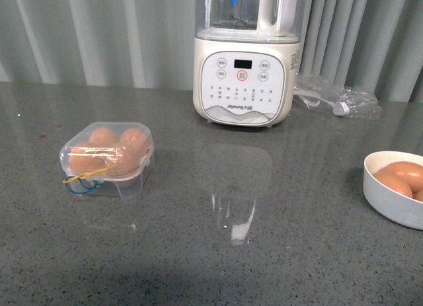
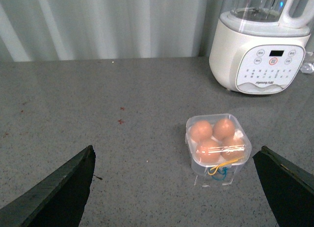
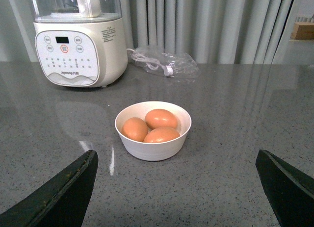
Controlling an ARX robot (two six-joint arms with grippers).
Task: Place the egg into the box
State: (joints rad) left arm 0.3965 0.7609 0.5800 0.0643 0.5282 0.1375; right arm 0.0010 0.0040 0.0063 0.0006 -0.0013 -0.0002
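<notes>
Both pairs of fingers spread wide, empty: left (image 2: 174,188) facing the closed box (image 2: 217,145), right (image 3: 176,188) facing bowl eggs (image 3: 150,126).

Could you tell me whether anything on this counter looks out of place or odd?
Nothing is spilled or broken. One oddity: the box has its lid down and looks full, with about four eggs inside, leaving no free slot I can see. Three more eggs sit in the white bowl. Both tools, left and right, are open and empty.

Grey speckled worktop (image 1: 264,253) is carrying box (image 1: 107,159) at left, blender (image 1: 246,55) top centre, white bowl (image 1: 395,187) at right, bagged cable (image 1: 337,98) upper right.
</notes>
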